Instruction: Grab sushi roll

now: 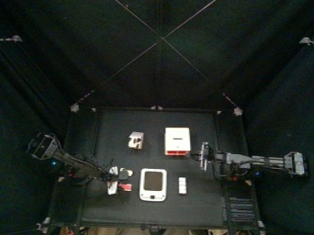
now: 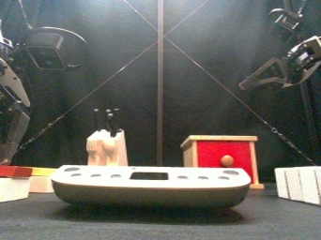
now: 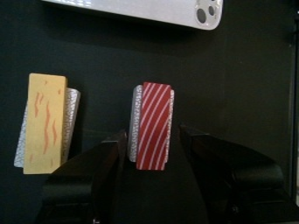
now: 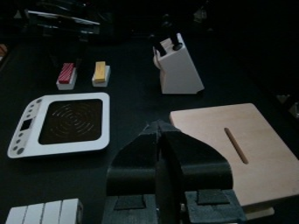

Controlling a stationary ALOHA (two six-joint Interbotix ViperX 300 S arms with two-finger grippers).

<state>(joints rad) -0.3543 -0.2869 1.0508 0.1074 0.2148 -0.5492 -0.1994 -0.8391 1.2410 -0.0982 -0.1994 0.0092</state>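
Observation:
The sushi roll is a tiny white piece lying just right of the white toy cooktop. It also shows as white segments in the right wrist view and at the right edge of the front view. My right gripper hangs above the table behind the roll, jaws shut with nothing in them. My left gripper is left of the cooktop. Its jaws stand open over a red-striped piece, and a yellow piece lies beside that.
A white-and-brown knife block stands at the back. Next to it is a red box with a wooden top, just left of my right gripper. The cooktop fills the front middle.

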